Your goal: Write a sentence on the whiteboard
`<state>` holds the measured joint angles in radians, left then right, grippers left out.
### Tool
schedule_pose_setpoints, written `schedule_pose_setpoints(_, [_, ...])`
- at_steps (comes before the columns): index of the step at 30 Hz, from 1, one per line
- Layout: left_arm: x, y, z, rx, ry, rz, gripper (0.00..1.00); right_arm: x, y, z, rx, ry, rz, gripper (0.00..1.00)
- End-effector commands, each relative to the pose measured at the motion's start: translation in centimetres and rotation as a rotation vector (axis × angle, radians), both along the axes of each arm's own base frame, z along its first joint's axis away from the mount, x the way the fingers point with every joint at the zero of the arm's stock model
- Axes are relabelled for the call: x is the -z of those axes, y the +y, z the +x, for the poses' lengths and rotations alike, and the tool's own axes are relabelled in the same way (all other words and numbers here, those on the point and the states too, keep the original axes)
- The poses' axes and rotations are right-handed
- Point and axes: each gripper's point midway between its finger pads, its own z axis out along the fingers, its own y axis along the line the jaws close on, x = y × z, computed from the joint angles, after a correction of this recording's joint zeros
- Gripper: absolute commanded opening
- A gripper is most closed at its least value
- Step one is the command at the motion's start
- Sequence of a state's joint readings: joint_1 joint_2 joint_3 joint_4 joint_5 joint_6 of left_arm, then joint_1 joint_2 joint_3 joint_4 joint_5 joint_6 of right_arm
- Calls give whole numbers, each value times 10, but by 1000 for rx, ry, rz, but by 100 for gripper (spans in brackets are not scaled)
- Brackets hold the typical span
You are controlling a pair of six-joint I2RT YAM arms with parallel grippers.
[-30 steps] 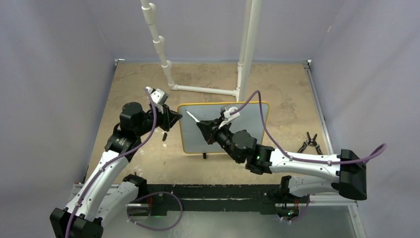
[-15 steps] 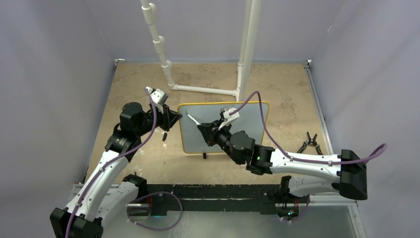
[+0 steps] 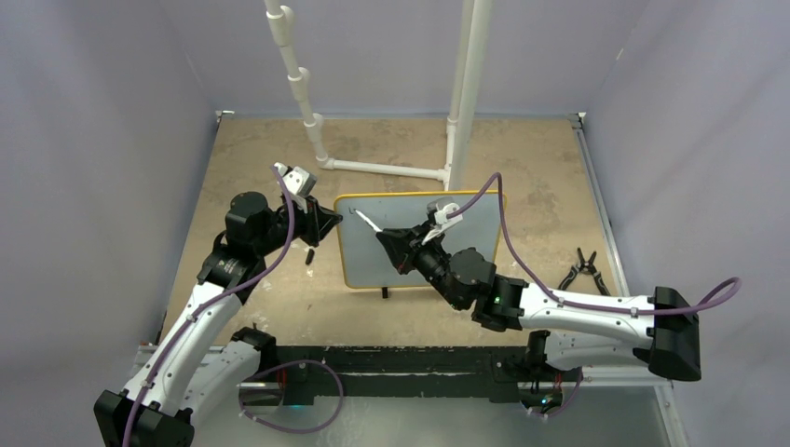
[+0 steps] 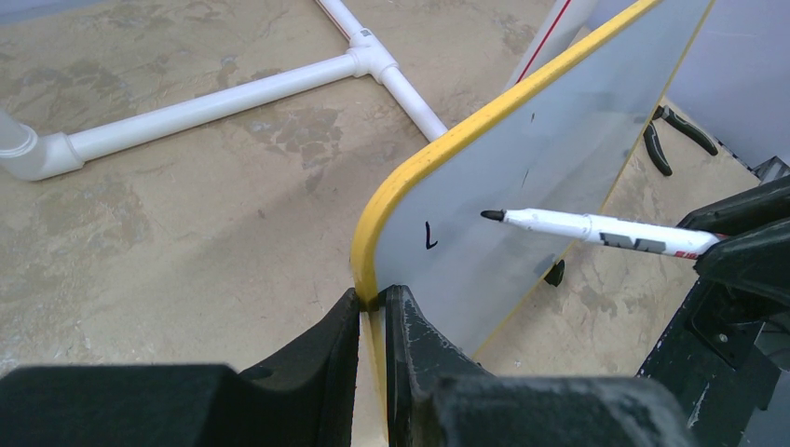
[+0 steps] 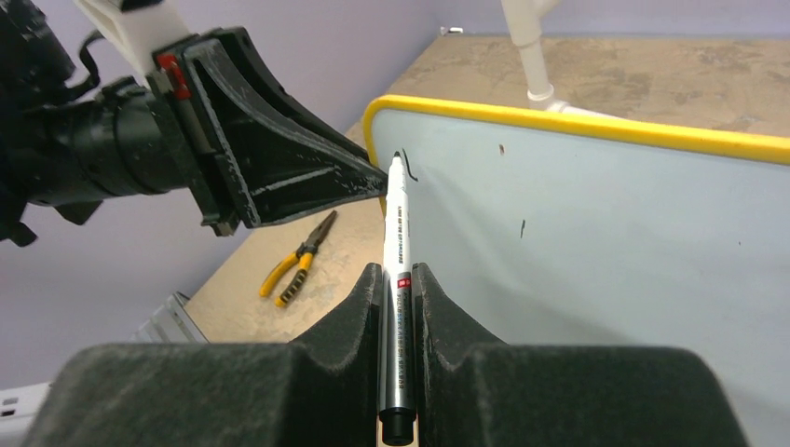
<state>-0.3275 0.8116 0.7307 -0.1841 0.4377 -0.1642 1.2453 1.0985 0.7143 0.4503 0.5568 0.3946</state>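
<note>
The whiteboard (image 3: 475, 228) stands on its edge near the middle of the counter (image 3: 540, 158). The left claw (image 4: 373, 300) is closed narrow on its yellow frame, at the left side near the upper corner. The right claw (image 5: 398, 275) holds a white marker (image 5: 399, 223) firmly, with its black tip just beside a short black stroke (image 4: 429, 236) in the board's upper left corner. Whether the tip touches the surface I cannot tell. Pliers (image 3: 583, 268) lie well apart, at the right.
</note>
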Motion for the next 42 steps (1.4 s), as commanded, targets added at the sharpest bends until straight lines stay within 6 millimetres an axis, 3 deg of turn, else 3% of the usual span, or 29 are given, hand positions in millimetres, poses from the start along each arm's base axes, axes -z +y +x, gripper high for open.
schedule_pose_setpoints(1, [-4, 0, 2, 3, -29, -4, 0, -24, -4, 3, 28, -39, 60, 0])
schedule_pose_setpoints(16, [-4, -1, 2, 7, -30, -4, 0, -11, -3, 14, 101, 13, 20, 0])
schedule_pose_setpoints(31, [-4, -1, 1, 8, -30, -4, 0, 8, 8, 11, 60, 42, -22, 0])
schedule_pose_setpoints(42, [-4, -1, 1, 8, -31, -5, 0, 14, 3, 12, 84, 63, -31, 0])
